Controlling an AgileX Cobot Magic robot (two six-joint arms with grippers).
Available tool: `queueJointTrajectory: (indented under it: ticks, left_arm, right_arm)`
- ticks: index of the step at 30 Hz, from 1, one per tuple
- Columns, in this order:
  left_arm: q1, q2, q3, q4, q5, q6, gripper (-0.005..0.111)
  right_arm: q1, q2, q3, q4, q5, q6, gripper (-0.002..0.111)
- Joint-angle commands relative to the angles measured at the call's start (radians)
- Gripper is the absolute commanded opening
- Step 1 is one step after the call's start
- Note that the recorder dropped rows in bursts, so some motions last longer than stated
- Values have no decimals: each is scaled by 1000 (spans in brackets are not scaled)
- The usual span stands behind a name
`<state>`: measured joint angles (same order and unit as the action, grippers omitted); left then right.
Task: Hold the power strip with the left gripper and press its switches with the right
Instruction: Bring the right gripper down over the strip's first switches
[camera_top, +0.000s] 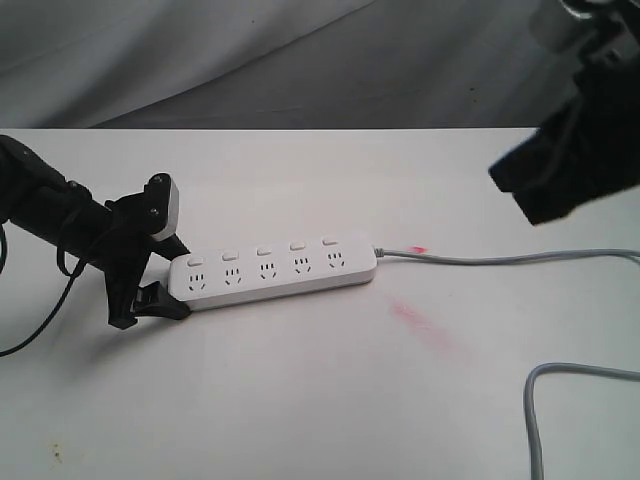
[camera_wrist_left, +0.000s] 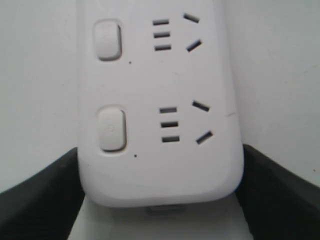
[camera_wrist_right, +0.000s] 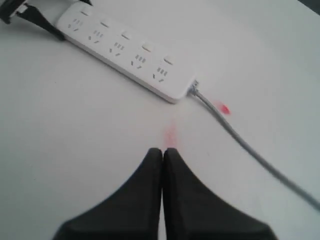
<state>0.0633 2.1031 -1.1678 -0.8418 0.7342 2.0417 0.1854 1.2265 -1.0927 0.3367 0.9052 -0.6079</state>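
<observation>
Holding is done: I find the left pincer (camera_top: 172, 282) grasping one end of the power strip (camera_top: 275, 270). Pressing is not yet done: the right pincer (camera_wrist_right: 162, 151), clenched and empty, hangs well apart from the switches (camera_top: 263, 251).

Approach from the near edge: the worktop (camera_top: 300, 400) between that edge and the power strip (camera_top: 272, 272) is bare, and a gripper can pass there.

The strip's end toward the left edge is blocked. The left gripper (camera_top: 172, 275) straddles it, jaws against both long sides.

Descent onto the switches (camera_top: 262, 251) is unobstructed.

The grey cord (camera_top: 500, 260) runs from the strip's other end to the right edge. A further loop of it lies by the near right corner.

The right gripper (camera_wrist_right: 162, 154), jaws together, hangs over bare worktop well apart from the strip.
</observation>
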Motion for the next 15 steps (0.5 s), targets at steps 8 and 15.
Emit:
queueJointTrajectory:
  ticks: [8, 15]
  left_arm:
    - [-9, 18, 10, 88, -30, 35, 47]
    - [-9, 18, 10, 86, -30, 33, 47]
  right_arm:
    - [6, 610, -529, 336, 122, -498, 0]
    - [50, 813, -643, 433, 165, -743, 0]
